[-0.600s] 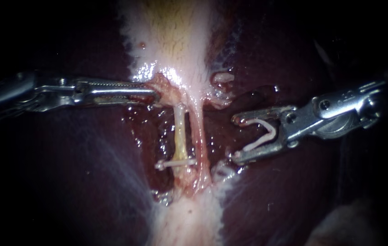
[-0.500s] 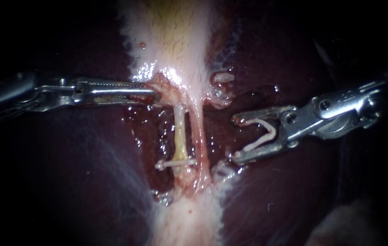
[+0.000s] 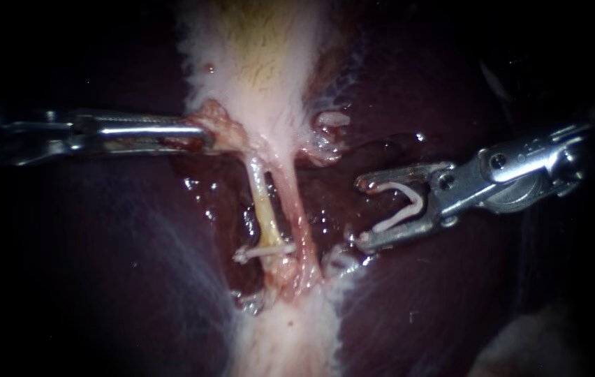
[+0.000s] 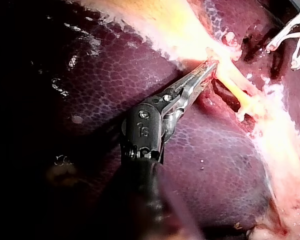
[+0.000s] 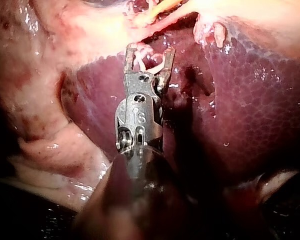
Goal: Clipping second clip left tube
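1. The left instrument [image 3: 203, 132] has its jaws clamped on the pink lower edge of the gallbladder [image 3: 262, 70].
2. The right instrument [image 3: 362, 211] has its jaws wide, both touching a white loaded clip [image 3: 409, 202], well apart from the left tube [image 3: 264, 209].
3. A placed clip [image 3: 262, 250] crosses that tube's lower end.

Left instrument [image 3: 203, 132] on gallbladder [image 3: 262, 63]; left tube [image 3: 262, 202] midway; clip [image 3: 403, 207] in right instrument [image 3: 362, 212]

Left instrument [image 3: 203, 132]: shaft enters level from the endoscope view's left, jaws lying together and clamped on a fold of tissue [image 3: 219, 120] at their tips. Right instrument [image 3: 362, 211]: shaft enters from the right, sloping slightly down toward its tip. Its jaws are spread wide, each bearing one leg of a white open clip [image 3: 403, 204] seated between them.
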`<state>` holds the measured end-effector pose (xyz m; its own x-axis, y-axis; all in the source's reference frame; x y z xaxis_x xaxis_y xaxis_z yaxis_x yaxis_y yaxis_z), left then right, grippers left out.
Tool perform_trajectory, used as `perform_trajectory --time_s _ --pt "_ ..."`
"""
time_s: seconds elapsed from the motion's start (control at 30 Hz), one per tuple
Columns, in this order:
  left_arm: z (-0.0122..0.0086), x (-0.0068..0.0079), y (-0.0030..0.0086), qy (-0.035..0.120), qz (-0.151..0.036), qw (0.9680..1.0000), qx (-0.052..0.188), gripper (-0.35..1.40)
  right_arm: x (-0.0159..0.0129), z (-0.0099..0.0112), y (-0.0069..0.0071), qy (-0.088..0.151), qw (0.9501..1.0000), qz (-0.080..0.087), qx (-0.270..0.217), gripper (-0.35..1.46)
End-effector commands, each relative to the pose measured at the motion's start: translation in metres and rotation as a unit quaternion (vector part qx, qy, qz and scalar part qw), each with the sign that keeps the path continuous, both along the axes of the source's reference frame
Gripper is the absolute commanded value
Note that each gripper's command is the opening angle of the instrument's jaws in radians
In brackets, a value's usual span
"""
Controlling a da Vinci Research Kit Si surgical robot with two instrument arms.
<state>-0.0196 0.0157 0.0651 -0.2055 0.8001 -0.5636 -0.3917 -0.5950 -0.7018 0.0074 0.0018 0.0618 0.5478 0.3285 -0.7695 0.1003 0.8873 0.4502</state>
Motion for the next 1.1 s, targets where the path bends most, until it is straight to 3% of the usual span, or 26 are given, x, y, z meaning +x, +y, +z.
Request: perform_trajectory --time_s 0.03,0.3,0.63,1.1 --pt "-0.0003 0.0001 0.0001 -0.002 -0.002 1.0 -0.002 -0.35 0.0 0.0 0.0 0.0 1.0 0.0 0.0 0.5" --pt "-0.0006 0.0002 -0.0001 -0.003 -0.003 1.0 -0.002 -0.35 0.0012 -0.0004 -0.0006 0.0 1.0 0.003 -0.001 0.5" --pt "-0.0003 -0.0002 -0.0005 -0.002 -0.004 1.0 -0.004 -0.35 0.0052 -0.0007 -0.0022 0.008 0.9996 0.014 0.023 0.5" --pt "-0.0006 -0.0003 -0.0006 -0.001 -0.005 1.0 -0.004 -0.35 0.0104 0.0019 -0.0042 0.008 0.9982 0.008 0.059 0.49"
